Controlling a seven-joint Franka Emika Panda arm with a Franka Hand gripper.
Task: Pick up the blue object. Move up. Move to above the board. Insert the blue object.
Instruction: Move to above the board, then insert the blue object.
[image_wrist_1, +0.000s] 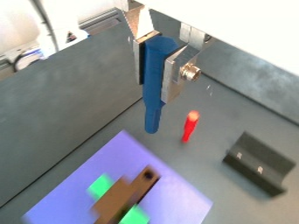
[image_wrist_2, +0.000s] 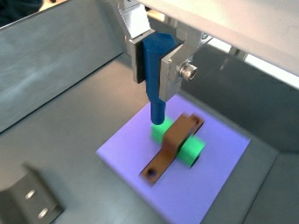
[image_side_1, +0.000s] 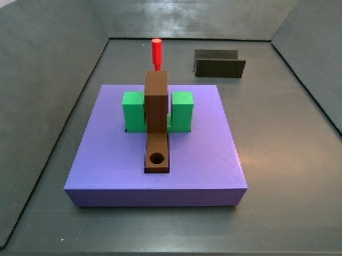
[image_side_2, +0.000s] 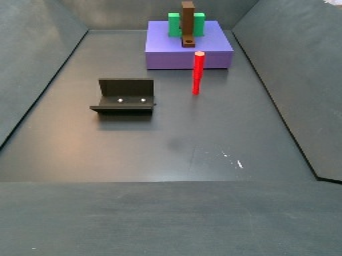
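The gripper (image_wrist_1: 160, 66) is seen only in both wrist views, raised above the grey floor, its silver fingers (image_wrist_2: 176, 68) clenched on the blue rod (image_wrist_1: 155, 87), which hangs upright from between them; the rod's lower end is free in the air. In a wrist view the rod's tip (image_wrist_2: 156, 112) is seen against the purple platform (image_wrist_2: 222, 175), close by the green blocks (image_wrist_2: 191, 150) and the brown plank (image_wrist_2: 173, 148). The gripper and rod are not caught in either side view. In a side view the plank (image_side_1: 158, 120) is shown lying lengthwise across the purple platform (image_side_1: 201, 165), passing between the green blocks (image_side_1: 178, 112), with its round hole (image_side_1: 158, 159) at the end toward the lower part of the frame. The red peg (image_side_1: 156, 53) is seen standing upright on the floor behind the platform, in the upper middle of that frame. The fixture (image_side_2: 126, 97) is seen on the floor at left centre of a side view, well apart from the red peg (image_side_2: 198, 73). No brand, label or writing can be read on any item.
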